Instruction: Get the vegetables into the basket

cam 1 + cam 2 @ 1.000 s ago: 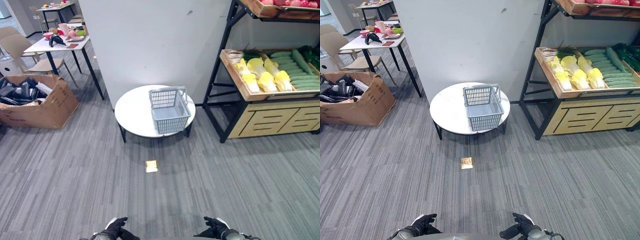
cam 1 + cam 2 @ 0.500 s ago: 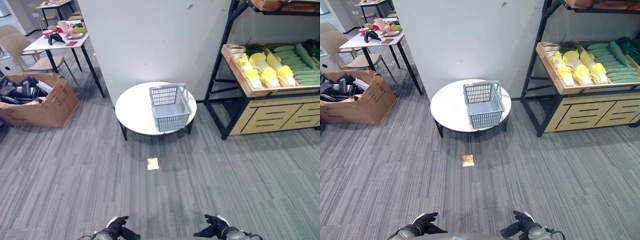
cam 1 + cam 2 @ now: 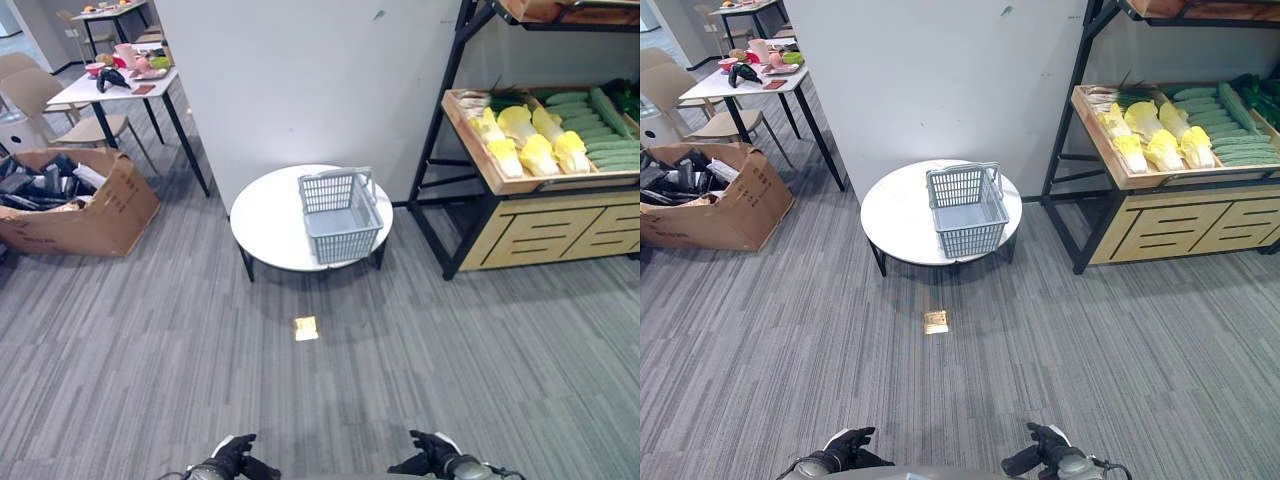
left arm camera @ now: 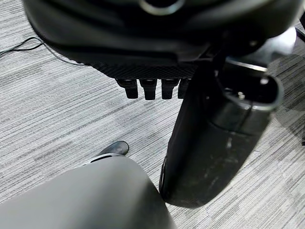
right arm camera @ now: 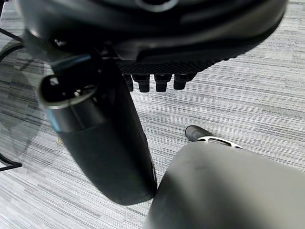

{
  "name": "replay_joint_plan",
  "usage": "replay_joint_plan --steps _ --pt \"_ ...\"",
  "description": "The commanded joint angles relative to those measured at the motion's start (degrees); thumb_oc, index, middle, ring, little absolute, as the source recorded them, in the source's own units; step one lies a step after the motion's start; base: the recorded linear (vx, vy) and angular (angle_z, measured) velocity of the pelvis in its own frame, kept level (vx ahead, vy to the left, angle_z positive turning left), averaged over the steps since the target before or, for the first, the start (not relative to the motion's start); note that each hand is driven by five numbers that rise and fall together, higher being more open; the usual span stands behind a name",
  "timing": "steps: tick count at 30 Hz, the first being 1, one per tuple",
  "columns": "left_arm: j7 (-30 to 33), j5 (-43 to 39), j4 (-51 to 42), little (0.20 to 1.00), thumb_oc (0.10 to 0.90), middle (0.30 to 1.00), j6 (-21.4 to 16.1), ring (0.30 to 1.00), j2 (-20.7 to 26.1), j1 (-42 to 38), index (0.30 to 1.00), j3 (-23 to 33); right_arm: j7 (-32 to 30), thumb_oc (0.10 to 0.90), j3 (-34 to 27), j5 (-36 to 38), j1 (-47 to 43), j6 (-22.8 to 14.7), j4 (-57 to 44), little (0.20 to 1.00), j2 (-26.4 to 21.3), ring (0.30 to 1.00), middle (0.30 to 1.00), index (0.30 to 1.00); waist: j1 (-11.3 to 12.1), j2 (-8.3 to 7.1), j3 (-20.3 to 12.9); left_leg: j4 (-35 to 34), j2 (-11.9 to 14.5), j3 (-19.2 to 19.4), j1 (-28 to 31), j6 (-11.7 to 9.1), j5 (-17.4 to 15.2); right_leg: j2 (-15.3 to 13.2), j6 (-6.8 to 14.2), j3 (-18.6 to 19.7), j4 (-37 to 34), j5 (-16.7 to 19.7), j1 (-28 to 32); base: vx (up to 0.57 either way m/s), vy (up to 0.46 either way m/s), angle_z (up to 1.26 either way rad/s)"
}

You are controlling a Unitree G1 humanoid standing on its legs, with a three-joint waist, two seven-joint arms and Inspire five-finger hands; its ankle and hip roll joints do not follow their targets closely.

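A grey plastic basket [image 3: 340,215] with its handle lying back stands on a round white table [image 3: 268,222] ahead of me, and nothing shows inside it. The vegetables lie in a wooden crate [image 3: 478,150] on a black rack to the right: yellow-white cabbages [image 3: 535,145] and green cucumbers [image 3: 605,150]. My left hand [image 3: 232,460] and right hand [image 3: 436,458] hang low at my sides, far from the table and the rack. In the wrist views the fingers [image 4: 147,88] of the left and the fingers [image 5: 159,82] of the right hang relaxed over the carpet and hold nothing.
A white pillar [image 3: 310,80] rises behind the round table. At the left stand a cardboard box [image 3: 85,210] of dark items, a white desk [image 3: 115,88] and beige chairs [image 3: 35,95]. A small yellow tag [image 3: 306,328] lies on the grey carpet. The rack's top crate [image 3: 560,10] overhangs the vegetables.
The whole picture has shifted slightly, so the camera moved. The basket, the vegetables and both hands stand as before.
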Motion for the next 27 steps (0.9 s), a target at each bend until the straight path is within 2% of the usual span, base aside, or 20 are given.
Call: replay_joint_plan --steps 1,21,27 --pt "-0.7 -0.5 4.8 1.000 0.900 1.000 -0.1 1.000 -3.2 -1.4 1.000 -1.9 0.5 0.900 1.7 0.4 -1.3 0.0 4.5 1.000 -0.8 1.000 1.000 1.000 0.1 -1.00 -0.3 -0.8 1.2 2.4 -1.8 -3.2 1.6 -4.4 6.7 -2.4 -0.1 2.5 -1.3 0.00 0.000 0.00" --pt "-1.0 -1.1 4.6 1.000 0.900 1.000 0.1 1.000 -3.3 -1.8 1.000 -2.3 0.7 0.900 2.4 -0.6 -1.7 0.3 4.3 1.000 -1.0 1.000 1.000 1.000 0.3 -1.50 0.0 -0.8 0.9 2.3 -1.9 -2.9 1.3 -4.6 6.9 -2.5 -0.1 2.5 -1.1 0.00 0.004 0.00" --pt "-0.6 -0.4 5.0 1.000 0.900 1.000 0.3 1.000 -3.0 -2.1 1.000 -1.9 0.8 0.900 2.2 -0.6 -1.7 0.6 4.2 1.000 -0.9 1.000 1.000 1.000 0.8 -1.91 0.2 -0.8 0.2 2.2 -1.9 -2.3 0.8 -5.3 7.3 -2.6 0.2 2.8 -1.1 0.03 0.051 0.00"
